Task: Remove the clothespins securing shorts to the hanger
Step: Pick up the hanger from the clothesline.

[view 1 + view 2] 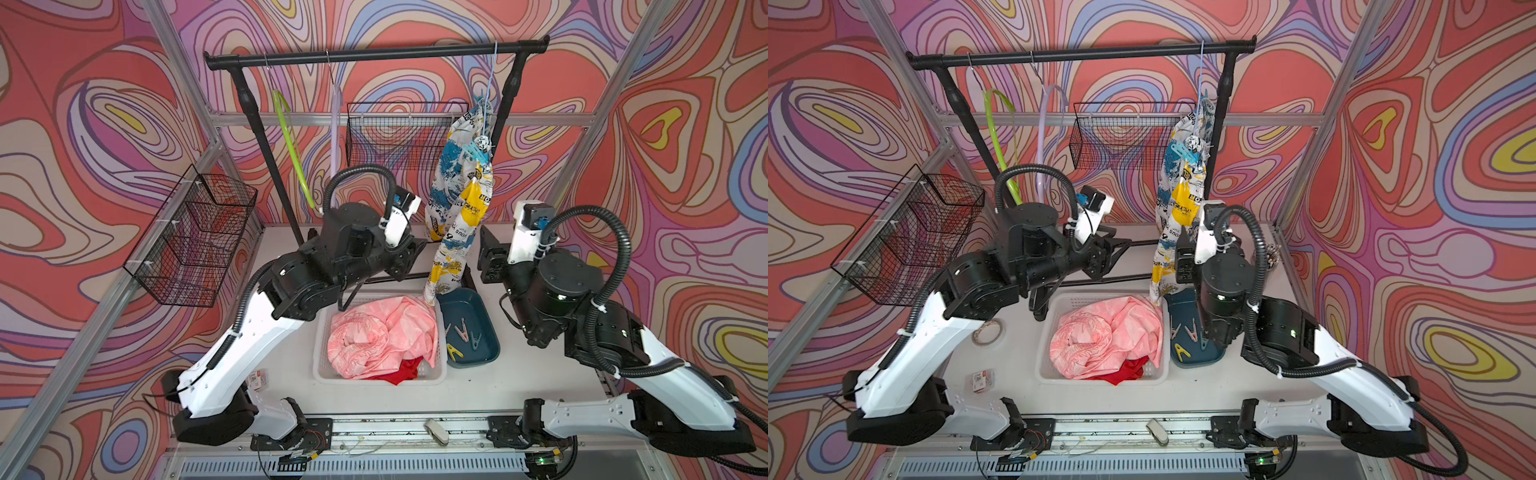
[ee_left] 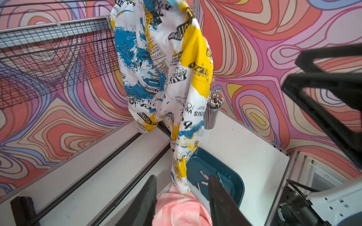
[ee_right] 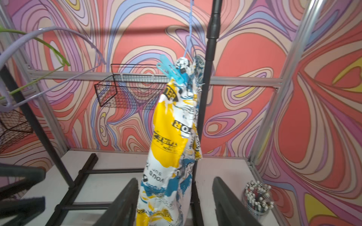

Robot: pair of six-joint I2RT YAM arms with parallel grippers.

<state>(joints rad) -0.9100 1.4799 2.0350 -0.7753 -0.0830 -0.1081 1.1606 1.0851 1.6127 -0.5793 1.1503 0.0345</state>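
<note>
Near the desk's (image 1: 519,386) front edge, a slotted white plastic basket (image 1: 318,332) held crumpled pale pink shorts (image 1: 374,332) over mostly buried red shorts (image 1: 399,372). Just beside it, a smooth teal tray (image 1: 486,320) carried at least three loose clothespins (image 1: 460,331). The left claw (image 2: 182,178) and right claw (image 3: 175,180) stood released, empty. Farther back, limp printed shorts (image 1: 457,199) hung from the black rail (image 1: 374,53), one light-blue clothespin (image 3: 173,74) clamped on.

Light-blue clothespin (image 3: 171,71) atop printed shorts (image 3: 168,140)
</note>
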